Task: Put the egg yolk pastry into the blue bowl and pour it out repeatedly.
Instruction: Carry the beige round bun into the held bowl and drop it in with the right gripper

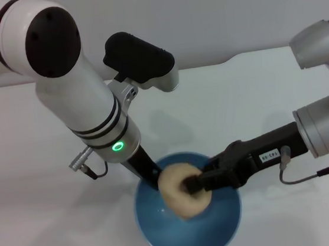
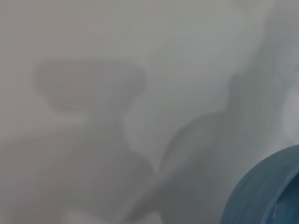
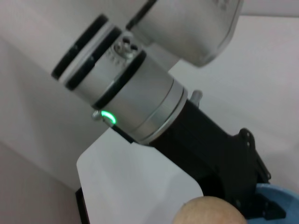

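Right pincer (image 1: 191, 186) clamps the egg yolk pastry (image 1: 178, 189) over the blue bowl (image 1: 193, 241) (left pincer (image 1: 153, 180) grips its rim).

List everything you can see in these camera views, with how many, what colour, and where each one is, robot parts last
egg yolk pastry: one, pale beige, held over the bowl's inside, near its far rim.
blue bowl: one, light blue, on the table at the near edge of the head view.
table: one, white, under everything.
right gripper: one, black, reaching in from the right, shut on the pastry.
left gripper: one, black, at the bowl's far-left rim; it seems to grip the rim.
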Robot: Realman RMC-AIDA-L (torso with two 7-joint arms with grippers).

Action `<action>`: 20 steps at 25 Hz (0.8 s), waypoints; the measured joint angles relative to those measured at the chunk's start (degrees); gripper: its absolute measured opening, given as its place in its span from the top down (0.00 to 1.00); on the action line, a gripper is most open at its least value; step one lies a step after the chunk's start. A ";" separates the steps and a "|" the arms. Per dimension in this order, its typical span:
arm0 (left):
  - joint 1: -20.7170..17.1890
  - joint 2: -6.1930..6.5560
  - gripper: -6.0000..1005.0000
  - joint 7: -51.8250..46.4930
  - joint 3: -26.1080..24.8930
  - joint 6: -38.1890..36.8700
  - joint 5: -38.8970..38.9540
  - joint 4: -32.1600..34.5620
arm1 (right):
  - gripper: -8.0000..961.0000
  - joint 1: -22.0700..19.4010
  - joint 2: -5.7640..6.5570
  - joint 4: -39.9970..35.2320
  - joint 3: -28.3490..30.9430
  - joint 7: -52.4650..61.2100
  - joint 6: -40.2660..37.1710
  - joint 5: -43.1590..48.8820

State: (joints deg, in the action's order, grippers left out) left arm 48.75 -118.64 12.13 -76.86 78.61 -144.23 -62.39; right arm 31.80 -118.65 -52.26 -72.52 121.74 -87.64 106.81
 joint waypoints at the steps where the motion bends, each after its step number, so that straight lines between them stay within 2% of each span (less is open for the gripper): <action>1: 0.00 0.00 0.99 0.00 0.00 0.00 0.00 0.00 | 0.88 0.00 0.01 0.05 -0.17 -0.02 0.02 0.19; 4: 0.54 -0.01 0.99 0.00 0.04 0.12 0.63 -0.02 | 0.84 0.02 0.08 0.25 0.00 -0.03 0.06 0.80; 12: 0.68 -0.02 0.99 0.00 0.05 0.19 0.71 0.13 | 0.57 -0.72 0.78 -0.11 3.03 0.01 -0.72 0.98; 20: 0.72 0.07 0.99 -0.09 -0.37 0.41 0.71 0.48 | 0.57 -1.27 1.14 -0.15 6.06 -0.02 -4.54 0.99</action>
State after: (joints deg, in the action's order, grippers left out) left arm 49.48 -118.57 12.04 -77.23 79.02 -143.52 -61.91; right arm 30.52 -117.51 -52.41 -66.46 121.72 -92.18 107.80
